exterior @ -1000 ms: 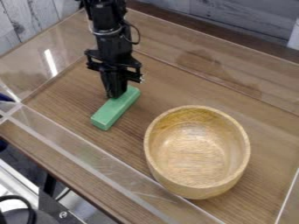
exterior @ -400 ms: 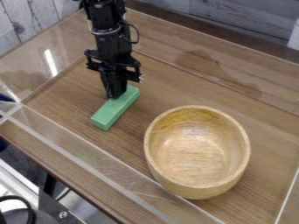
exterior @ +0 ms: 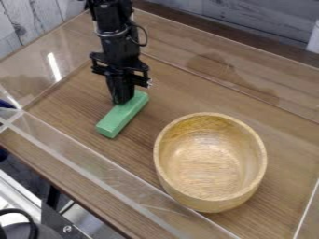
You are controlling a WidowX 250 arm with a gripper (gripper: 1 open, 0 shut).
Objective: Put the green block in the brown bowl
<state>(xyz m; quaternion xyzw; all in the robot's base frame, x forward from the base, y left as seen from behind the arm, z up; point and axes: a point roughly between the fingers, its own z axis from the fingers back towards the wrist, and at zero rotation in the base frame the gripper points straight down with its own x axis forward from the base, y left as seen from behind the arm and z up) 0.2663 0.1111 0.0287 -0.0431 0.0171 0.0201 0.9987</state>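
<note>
The green block (exterior: 119, 119) lies flat on the wooden table, left of centre, its long side running toward the near left. My gripper (exterior: 125, 98) hangs straight down over the block's far end, its black fingers pressed together and their tips at the block's top edge. I cannot tell from this angle whether the tips touch the block. The brown bowl (exterior: 211, 160) stands empty at the near right, a short gap from the block.
Clear plastic walls (exterior: 75, 140) fence the table along the near and left sides. A white wooden wall runs behind the arm at the upper left.
</note>
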